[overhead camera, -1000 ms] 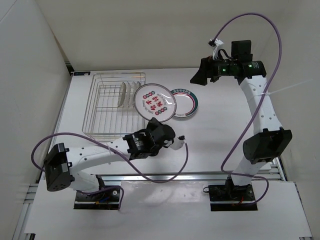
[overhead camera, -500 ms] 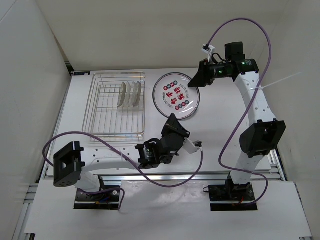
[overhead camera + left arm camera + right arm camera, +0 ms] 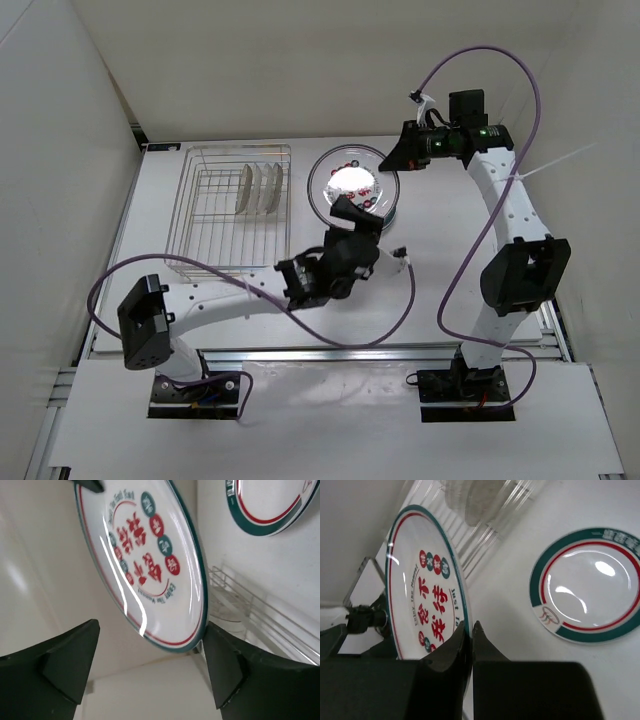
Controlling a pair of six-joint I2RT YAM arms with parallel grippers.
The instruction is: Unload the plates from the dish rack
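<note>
A white plate [image 3: 351, 186] with a dark green rim and red characters hangs tilted above the table to the right of the dish rack [image 3: 228, 215]. My right gripper [image 3: 394, 160] is shut on its rim [image 3: 464, 611], the fingers pinching the edge in the right wrist view. My left gripper [image 3: 352, 213] is open, and its jaws stand wide on either side of the plate's lower edge [image 3: 172, 642]. A second green-rimmed plate [image 3: 590, 600] lies flat on the table under the held one. Several plates [image 3: 258, 188] stand upright in the rack.
The wire rack [image 3: 250, 612] sits at the left of the table, close to the white left wall. Both arms' purple cables loop over the near table and above the right arm. The back wall stands just behind the rack.
The printed plate has passed from my left gripper to my right. The right gripper shut on its rim and the left opened. The left arm swung right and back, following the plate.
</note>
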